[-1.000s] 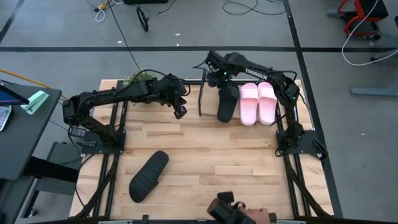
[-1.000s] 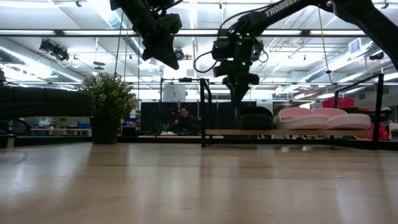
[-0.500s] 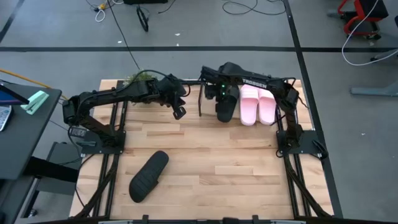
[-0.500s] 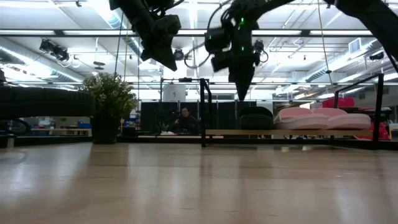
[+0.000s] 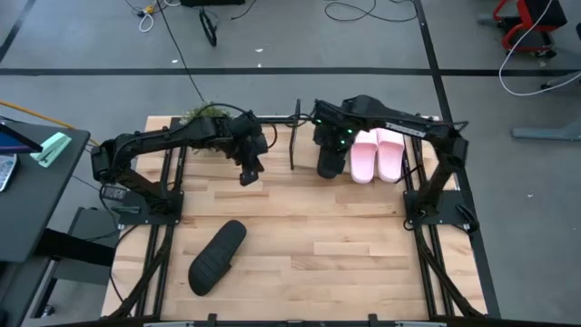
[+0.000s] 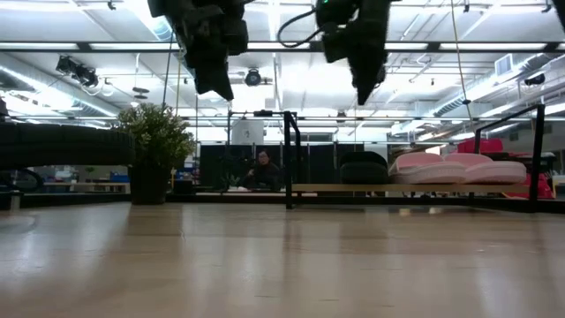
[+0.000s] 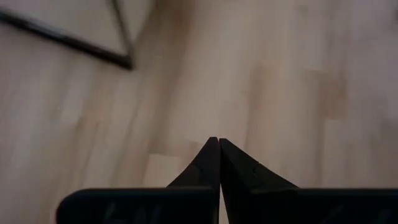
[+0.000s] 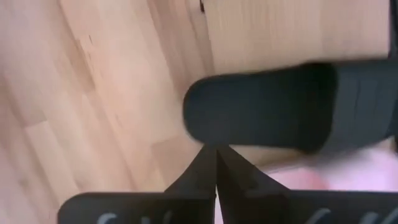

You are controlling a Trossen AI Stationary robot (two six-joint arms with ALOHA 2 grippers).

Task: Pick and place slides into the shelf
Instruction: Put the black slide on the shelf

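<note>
One black slide [image 5: 329,160] lies on the shelf's wooden board [image 6: 335,187], next to the pink pair [image 5: 377,153]. In the right wrist view this black slide [image 8: 280,115] fills the middle, with pink [image 8: 354,171] beside it. The other black slide [image 5: 218,256] lies flat on the table near its near-left part. My right gripper [image 5: 331,138] hangs shut above the shelved black slide, clear of it in the low view [image 6: 365,91]. My left gripper [image 5: 247,173] is shut and points down over bare table left of the shelf's end post [image 5: 293,145].
A small green potted plant [image 6: 157,146] stands at the table's far-left part, behind my left arm. The shelf's black upright posts [image 6: 288,159] rise between the two grippers. Bare wood lies between the shelf and the loose black slide.
My right gripper has risen from just above the shelved black slide and moved toward the table's near edge, ending higher over it. My left gripper has shifted a little toward the table's left and near edge and tipped to point more steeply down. The slides have kept still.
</note>
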